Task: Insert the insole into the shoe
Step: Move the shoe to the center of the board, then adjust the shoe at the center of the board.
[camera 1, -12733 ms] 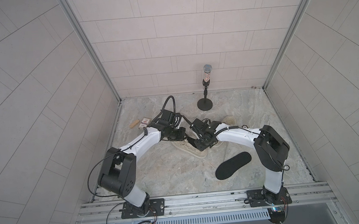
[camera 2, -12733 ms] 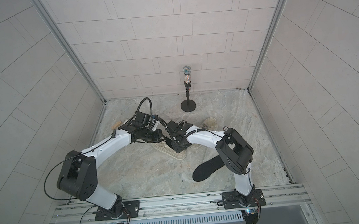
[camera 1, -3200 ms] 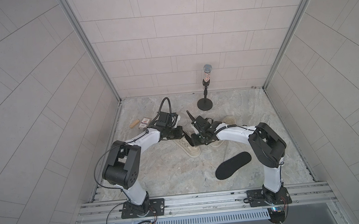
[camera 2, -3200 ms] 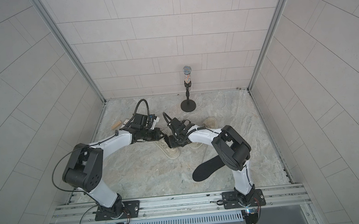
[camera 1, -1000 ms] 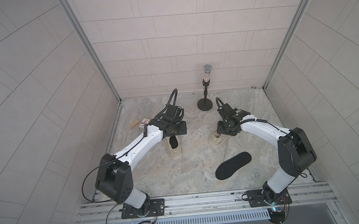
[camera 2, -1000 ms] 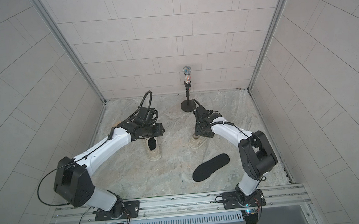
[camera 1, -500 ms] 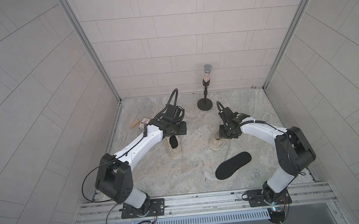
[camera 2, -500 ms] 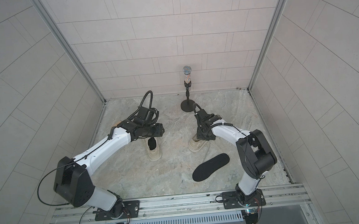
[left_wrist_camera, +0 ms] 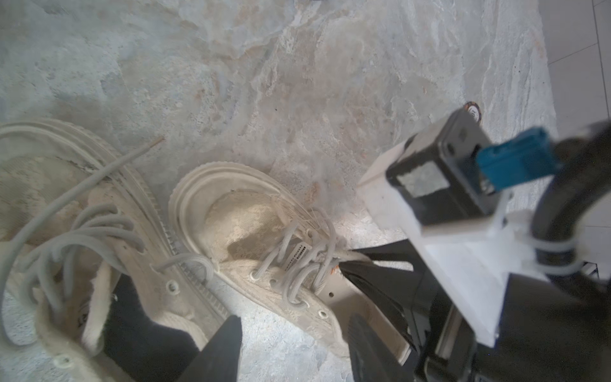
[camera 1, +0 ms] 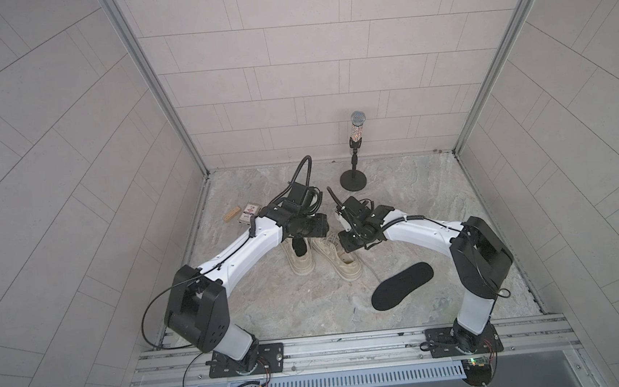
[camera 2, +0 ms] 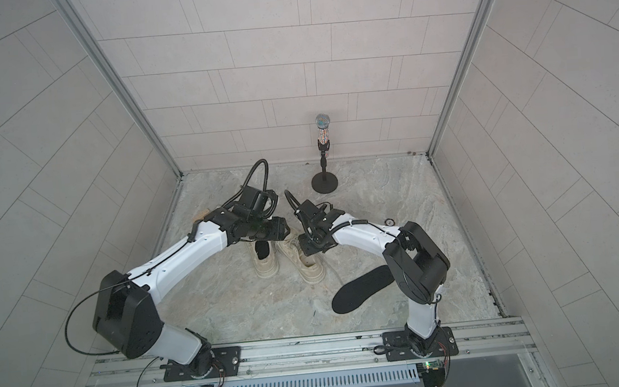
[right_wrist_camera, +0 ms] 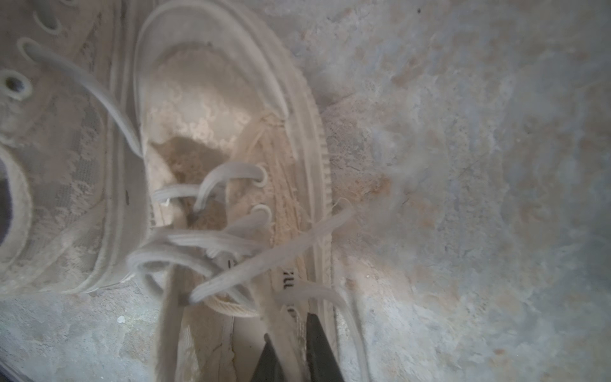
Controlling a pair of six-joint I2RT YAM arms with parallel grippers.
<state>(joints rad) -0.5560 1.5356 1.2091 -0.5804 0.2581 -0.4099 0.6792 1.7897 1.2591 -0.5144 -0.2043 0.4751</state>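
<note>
Nearest: loose black insole (camera 1: pixel 402 285) flat on stone counter (camera 1: pixel 290 309), apart from both shoes. Behind it: right shoe (camera 1: pixel 347 267), side wall pinched in right hand (right_wrist_camera: pixel 289 327), laces trailing. Just beside: left shoe (camera 1: pixel 300 267) holding second black insole (camera 1: pixel 298 247), lying down inside the opening; left hand (left_wrist_camera: pixel 294 319) spread above. Farther: card box (camera 1: pixel 249 211), wooden block (camera 1: pixel 232 215), microphone stand (camera 1: pixel 354 177) near back wall.

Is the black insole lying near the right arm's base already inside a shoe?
No: in a top view the black insole lies flat on the stone floor, clear of the nearest cream sneaker.
</note>
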